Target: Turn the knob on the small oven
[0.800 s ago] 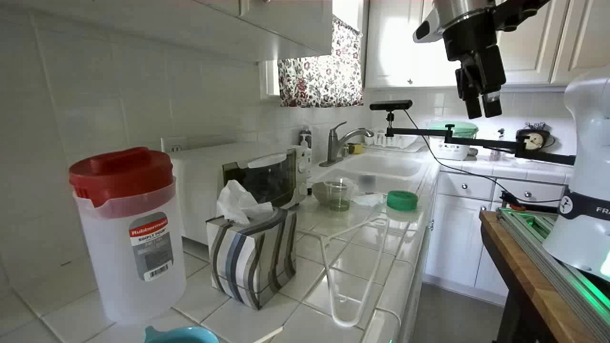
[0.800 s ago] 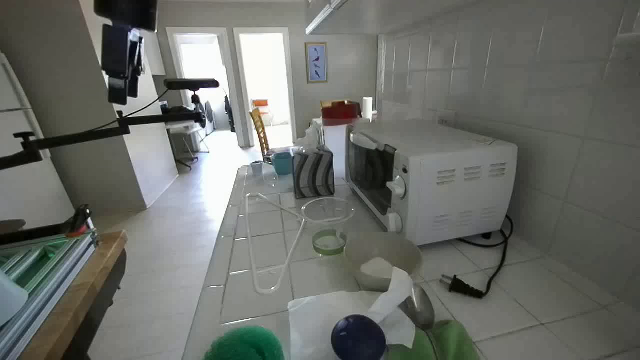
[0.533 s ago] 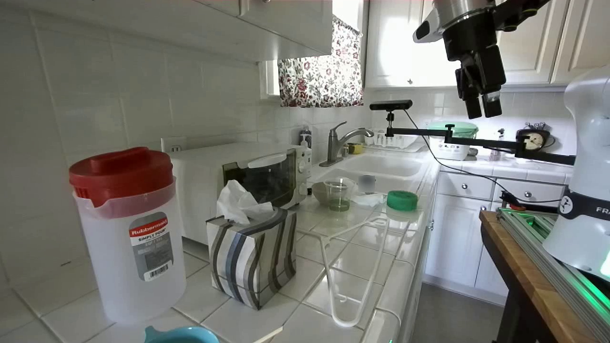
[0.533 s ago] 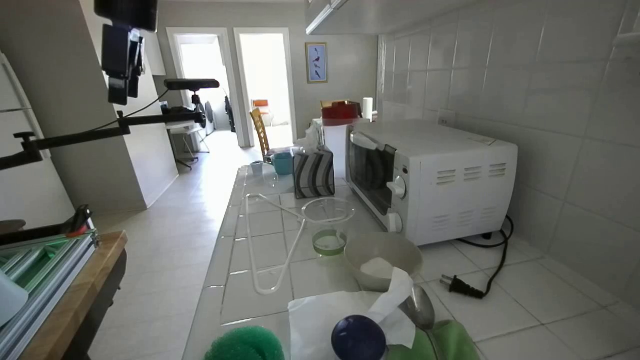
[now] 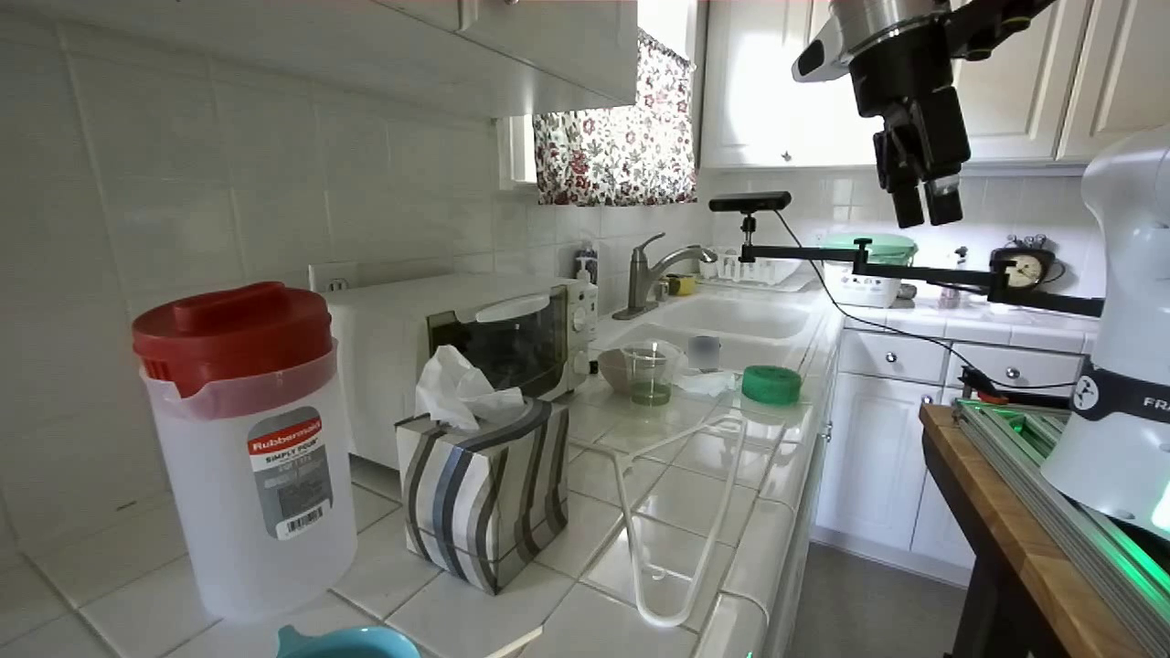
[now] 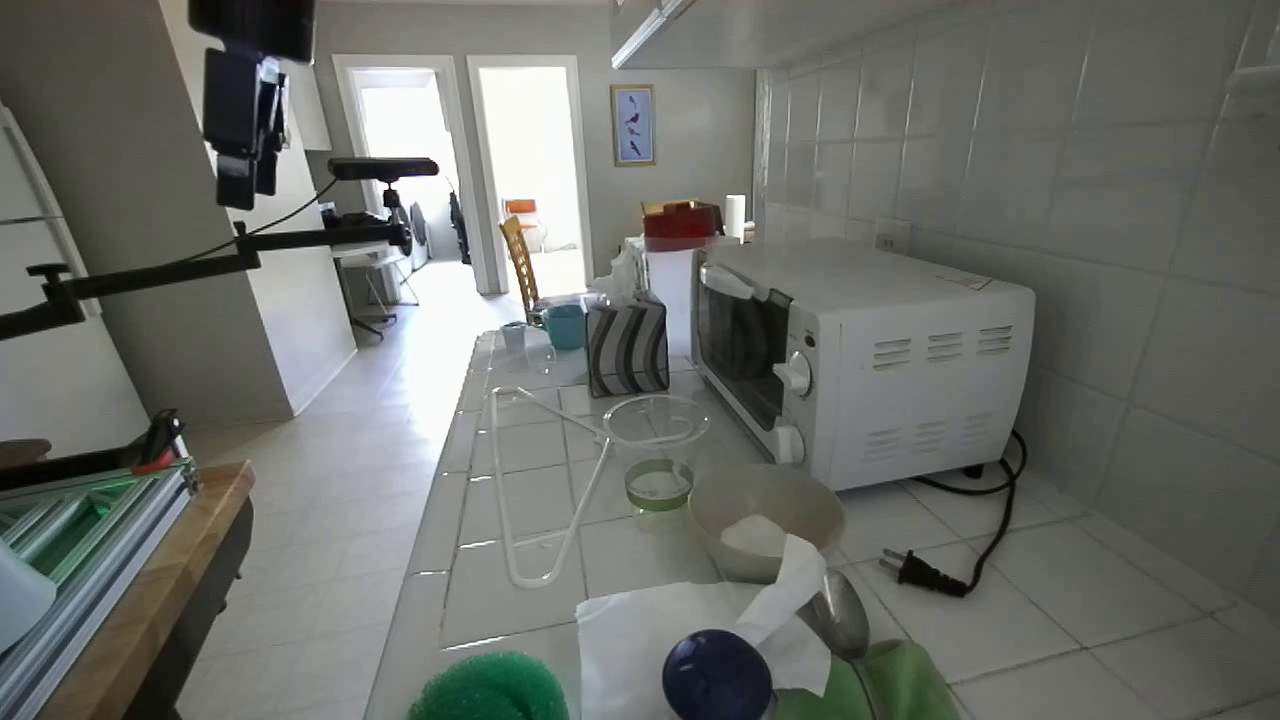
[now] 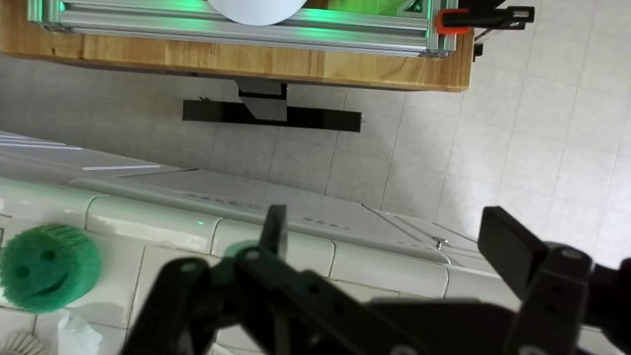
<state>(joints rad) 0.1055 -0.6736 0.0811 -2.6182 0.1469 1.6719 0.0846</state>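
Observation:
The small oven (image 6: 925, 370) is a white box with a dark glass front, standing on the tiled counter against the wall. In an exterior view its front panel shows an upper white knob (image 6: 795, 373) and a lower white knob (image 6: 789, 443). In an exterior view the oven (image 5: 388, 302) is partly hidden by a jug and a tissue box. My gripper (image 5: 926, 208) hangs high, away from the oven, and points down; it also shows in an exterior view (image 6: 250, 183). In the wrist view my gripper (image 7: 387, 230) is open and empty above the counter edge. The oven is out of the wrist view.
A red-lidded jug (image 5: 247, 457), a striped tissue box (image 5: 484, 493), a clear cup (image 6: 658, 470), a bowl (image 6: 765, 520) and a white wire frame (image 6: 505, 500) stand on the counter. A camera arm (image 5: 859, 260) crosses below my gripper. A green sponge (image 7: 49, 268) lies near the edge.

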